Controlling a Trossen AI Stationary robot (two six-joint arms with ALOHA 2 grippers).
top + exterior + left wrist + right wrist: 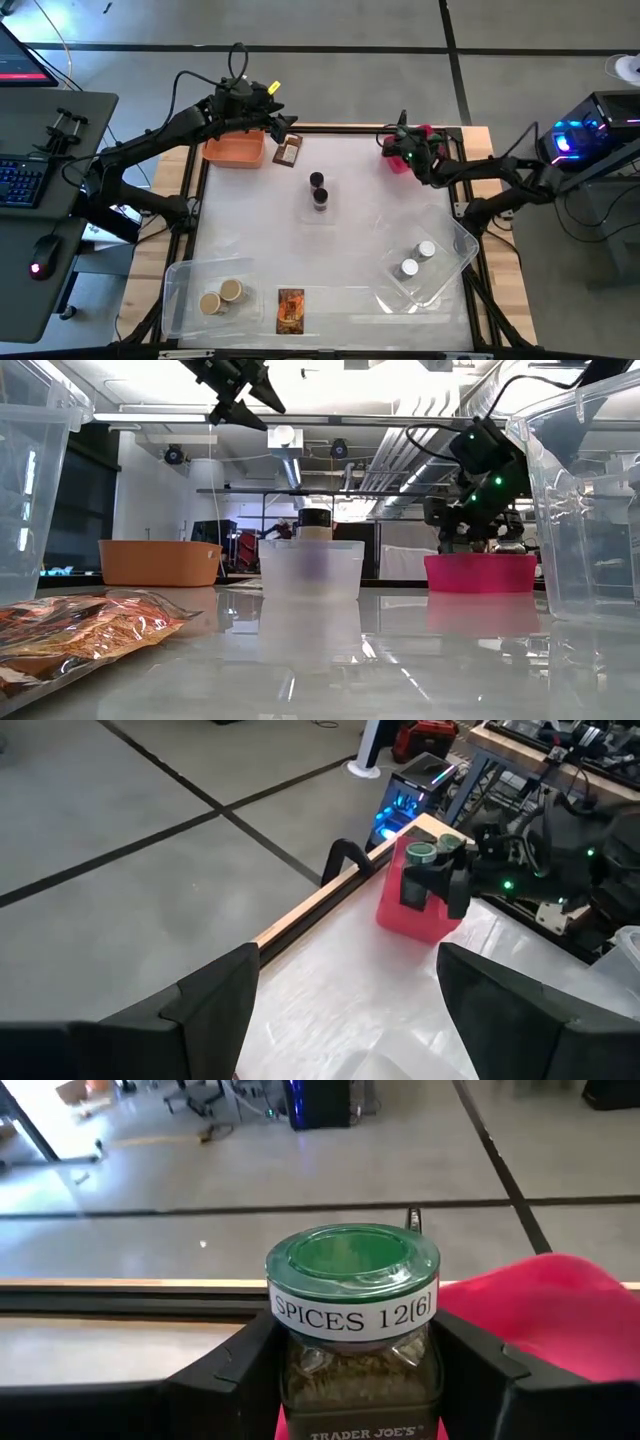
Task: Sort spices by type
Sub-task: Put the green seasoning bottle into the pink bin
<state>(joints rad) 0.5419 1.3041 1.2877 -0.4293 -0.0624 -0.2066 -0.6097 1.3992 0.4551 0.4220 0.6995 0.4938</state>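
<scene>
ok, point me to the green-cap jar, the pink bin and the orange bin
green-cap jar [352, 1270]: right wrist view, on its cap.
pink bin [480, 573]: low view, on its front wall.
orange bin [235, 152]: high view, on its floor.

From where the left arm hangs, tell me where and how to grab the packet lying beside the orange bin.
Take the packet by its long edges, coming straight down from above. It lies flat on the table, so no side approach gets under it, and the orange bin crowds one side. The left gripper, fingers open and empty, hangs well above it; turning the wrist to span the narrow width would probably help.
</scene>
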